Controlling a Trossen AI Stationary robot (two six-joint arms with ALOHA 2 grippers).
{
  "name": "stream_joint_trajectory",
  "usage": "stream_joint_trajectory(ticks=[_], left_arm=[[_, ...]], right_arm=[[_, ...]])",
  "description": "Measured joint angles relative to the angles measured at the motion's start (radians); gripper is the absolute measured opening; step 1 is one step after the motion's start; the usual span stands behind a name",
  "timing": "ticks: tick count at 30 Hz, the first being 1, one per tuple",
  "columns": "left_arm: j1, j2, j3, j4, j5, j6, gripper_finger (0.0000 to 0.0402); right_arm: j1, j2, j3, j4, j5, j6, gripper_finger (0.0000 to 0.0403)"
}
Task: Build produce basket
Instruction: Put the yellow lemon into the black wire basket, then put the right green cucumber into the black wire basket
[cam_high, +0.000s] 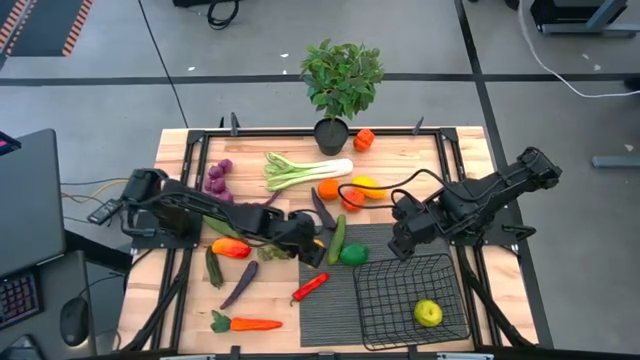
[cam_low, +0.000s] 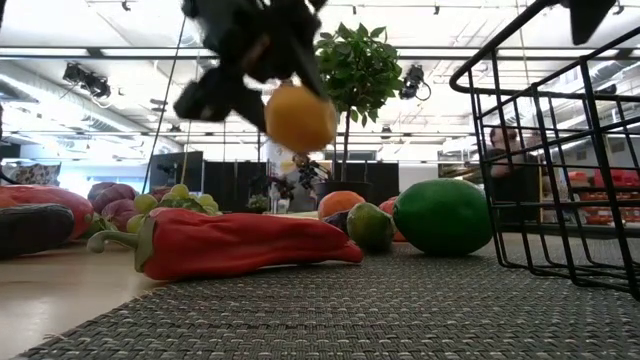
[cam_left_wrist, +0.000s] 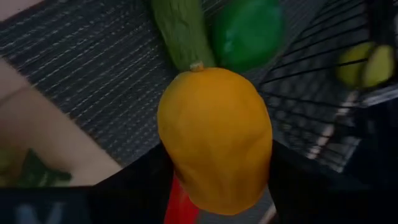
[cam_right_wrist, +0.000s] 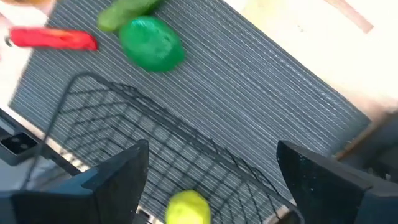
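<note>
My left gripper (cam_high: 312, 240) hangs over the dark ribbed mat's far left corner, shut on a yellow-orange fruit (cam_left_wrist: 214, 134), which shows lifted in the low view (cam_low: 300, 116). The black wire basket (cam_high: 410, 300) stands on the mat's right part with a yellow-green apple (cam_high: 428, 313) inside. My right gripper (cam_right_wrist: 211, 155) is open above the basket's far rim (cam_right_wrist: 155, 118), touching nothing. A green cucumber (cam_high: 338, 238), a round green fruit (cam_high: 352, 254) and a red pepper (cam_high: 310, 287) lie on the mat. My left gripper pinches the yellow-orange fruit between its two fingers, one finger (cam_left_wrist: 146, 171) on each of the fruit's flanks (cam_left_wrist: 171, 155), its stem end pointing away from the wrist. The fingers slant down from the table's left. The fruit hangs clear of the mat.
A potted plant (cam_high: 331, 133) stands at the far edge, with a leek (cam_high: 305, 170), oranges and a lemon (cam_high: 365, 187) in front of it. Purple grapes (cam_high: 218, 178), an eggplant (cam_high: 240, 283) and a carrot (cam_high: 245, 323) lie on the wooden left part.
</note>
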Motion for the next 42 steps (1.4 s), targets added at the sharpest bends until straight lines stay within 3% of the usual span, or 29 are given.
stream_joint_trajectory(ticks=[5,15,19,26,31,38,42], left_arm=[[0.0,-0.087,0.0,0.049,-0.008,-0.015,0.0236],[-0.052,-0.186,0.0,0.368,-0.11,0.28,0.0237],[-0.069,-0.188,0.015,0.456,-0.115,0.383,0.0236],[-0.07,-0.12,0.146,0.458,-0.123,0.641,0.0251],[-0.065,-0.035,0.227,0.457,-0.126,0.759,0.027],[-0.037,0.121,0.35,0.452,-0.123,0.768,0.0309],[-0.021,0.206,0.441,0.425,-0.031,0.769,0.0315]], right_arm=[[0.01,0.0,0.0,-0.055,0.0,-0.01,0.035],[0.007,-0.045,0.016,-0.084,0.009,-0.069,0.035],[0.016,-0.093,0.106,-0.115,0.101,-0.015,0.035],[0.011,-0.152,0.218,-0.117,0.319,0.021,0.035],[-0.012,-0.156,0.219,-0.137,0.293,0.001,0.035],[-0.012,-0.155,0.219,-0.137,0.283,0.026,0.035],[-0.012,-0.155,0.219,-0.137,0.283,0.026,0.035]])
